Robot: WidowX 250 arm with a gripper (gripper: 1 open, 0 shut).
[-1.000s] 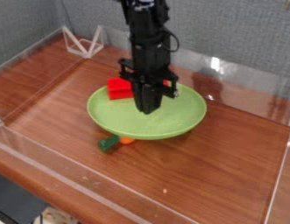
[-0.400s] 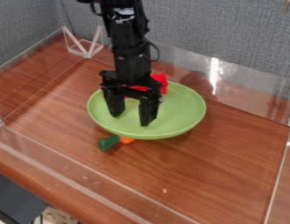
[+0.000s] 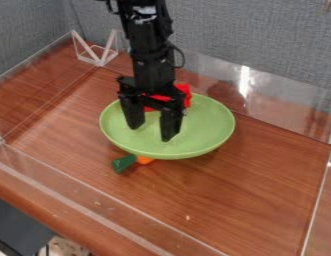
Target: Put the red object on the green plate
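The green plate (image 3: 211, 126) sits mid-table on the wooden top. My gripper (image 3: 152, 120) hangs over its middle, pointing down, open, with nothing between its black fingers (image 3: 132, 115). The red object (image 3: 183, 93) lies at the plate's far side, just behind the gripper. Only its right end shows past the arm, and parts of its middle show through the gripper.
A small orange-and-dark-green item (image 3: 130, 161) lies on the table against the plate's front-left rim. A white wire stand (image 3: 94, 47) is at the back left. Clear acrylic walls (image 3: 281, 95) enclose the wooden table.
The jaws went from shut to wide open. The arm shifted slightly left, so the red object now shows on the arm's right side instead of its left.
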